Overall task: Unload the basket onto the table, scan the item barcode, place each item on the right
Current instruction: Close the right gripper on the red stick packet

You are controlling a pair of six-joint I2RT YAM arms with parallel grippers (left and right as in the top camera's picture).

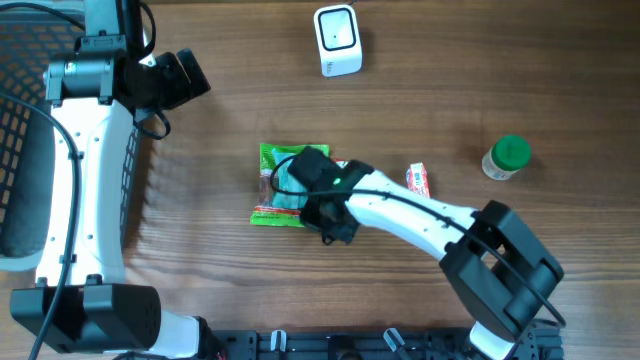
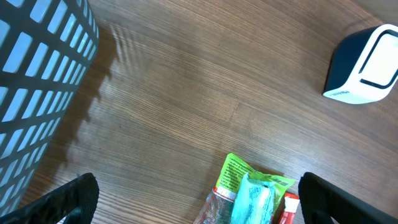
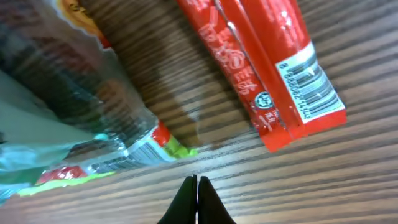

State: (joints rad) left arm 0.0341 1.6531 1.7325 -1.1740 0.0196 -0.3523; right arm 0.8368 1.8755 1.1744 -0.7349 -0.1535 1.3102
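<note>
Wood-grain worktop (image 1: pixel 450 90), scanner (image 1: pixel 337 40) at the far edge. The green snack packet (image 1: pixel 285 185) lies mid-worktop, the red stick packet (image 3: pixel 267 68) just beside it, barcode up. Right tool (image 3: pixel 197 186) is closed and empty, low between the two. Left tool (image 2: pixel 199 199) is spread wide, holding nothing, near the basket (image 1: pixel 20 100).

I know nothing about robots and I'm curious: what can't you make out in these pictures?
Green packet, overhead: the right arm covers much of it.
Red packet, right wrist: top cut off by the frame edge; barcode digits too blurred to read.
Bottle, overhead: label too small to read.
Basket, overhead: cut off at the left edge.
</note>
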